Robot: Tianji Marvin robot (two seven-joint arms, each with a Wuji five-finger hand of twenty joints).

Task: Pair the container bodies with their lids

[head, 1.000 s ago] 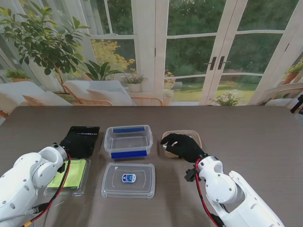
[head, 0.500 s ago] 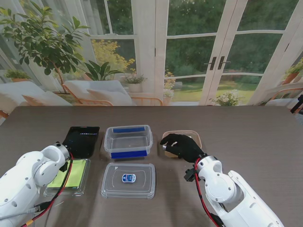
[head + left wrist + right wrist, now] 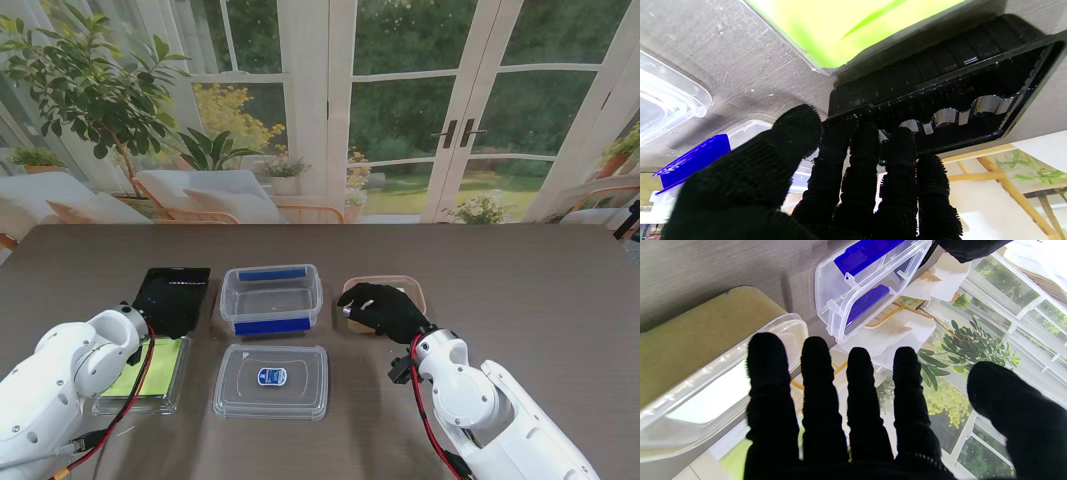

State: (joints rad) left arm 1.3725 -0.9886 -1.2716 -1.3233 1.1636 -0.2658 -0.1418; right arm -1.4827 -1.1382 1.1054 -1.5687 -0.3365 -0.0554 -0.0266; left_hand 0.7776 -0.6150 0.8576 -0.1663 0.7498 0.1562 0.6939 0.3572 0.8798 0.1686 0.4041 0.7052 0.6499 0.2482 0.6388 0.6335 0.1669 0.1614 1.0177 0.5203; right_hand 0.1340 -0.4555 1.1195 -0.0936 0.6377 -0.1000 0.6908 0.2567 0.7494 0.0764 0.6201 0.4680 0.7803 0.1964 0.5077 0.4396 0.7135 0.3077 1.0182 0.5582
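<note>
We see a glossy black tray, a clear tub with blue clips, a clear lid bearing a blue-white sticker, a lime-green-lined lid, a tan-edged container, black-gloved hands, a grey-brown woodgrain table.

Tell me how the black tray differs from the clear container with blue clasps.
The black tray is opaque and shallow; the clear container with blue clasps is see-through and deeper. The tray lies at the left, with the left hand at its edge; the container sits in the middle, untouched. Both are rectangular, open and lidless.
</note>
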